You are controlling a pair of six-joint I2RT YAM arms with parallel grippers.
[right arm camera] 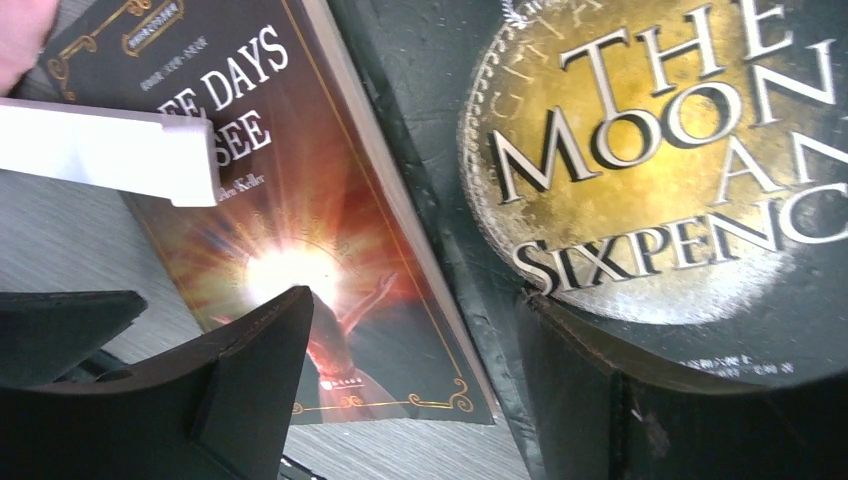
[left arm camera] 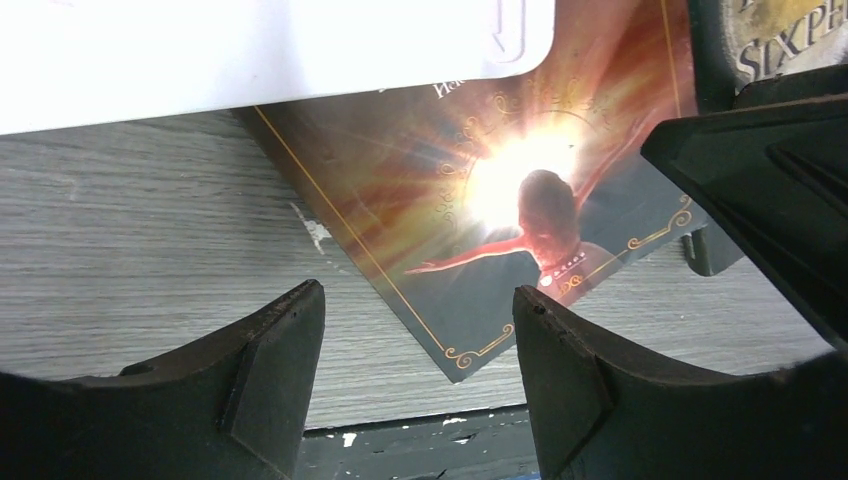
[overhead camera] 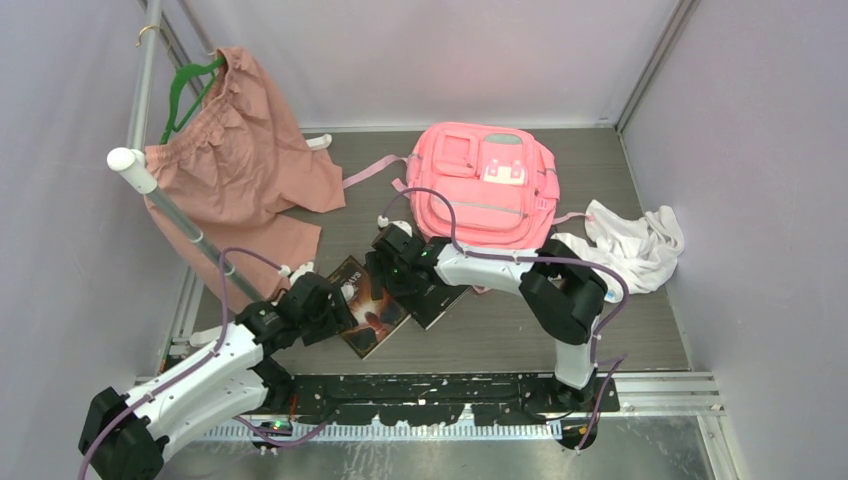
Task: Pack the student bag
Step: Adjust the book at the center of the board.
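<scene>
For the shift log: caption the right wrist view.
Open right pincer poised over a sunburst-cover book and The Moon and Sixpence.

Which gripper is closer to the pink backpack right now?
Right. The right gripper sits just off the near left corner of the student bag; the left gripper is farther off, to the left and back toward the arm bases.

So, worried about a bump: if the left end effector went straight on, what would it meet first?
Likely the corner of the sunburst-cover book, flat on the table, ahead of the open left end effector; depth is unclear.
</scene>
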